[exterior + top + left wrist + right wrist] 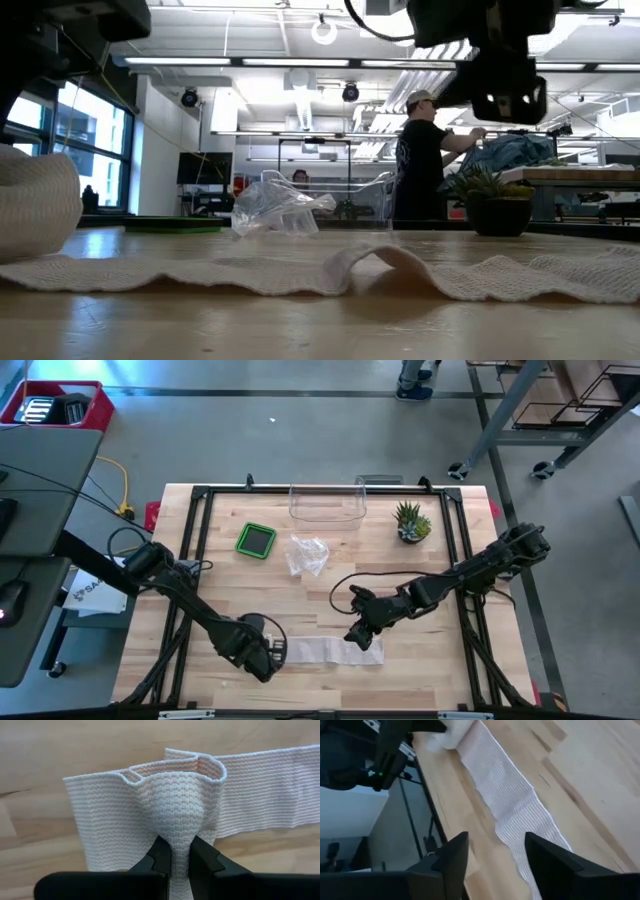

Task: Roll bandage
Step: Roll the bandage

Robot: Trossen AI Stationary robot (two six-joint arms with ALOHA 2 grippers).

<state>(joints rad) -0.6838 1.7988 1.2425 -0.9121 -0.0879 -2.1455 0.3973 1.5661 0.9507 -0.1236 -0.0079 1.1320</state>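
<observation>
A white woven bandage [330,650] lies as a long strip near the table's near edge, wavy in the low view [330,270]. Its left end is folded up into a loose loop [175,775], which shows as a rounded lump at the left of the low view [35,215]. My left gripper [268,656] is shut on that looped end. My right gripper [362,636] hangs open above the strip's right end. In its wrist view the two fingers [495,865] stand apart over the strip [510,800], clear of it. My left gripper pinches the gathered looped end of the bandage [180,845] between its two fingers, several layers bunched together. The fingers point down from above. The loop flares out past the fingertips, and the rest of the strip [270,790] lies flat on the table.
Farther back on the table are a green square tray [257,540], a crumpled clear plastic bag [307,553], a clear bin [327,503] and a small potted plant [411,522]. A person [420,160] stands in the room beyond the table.
</observation>
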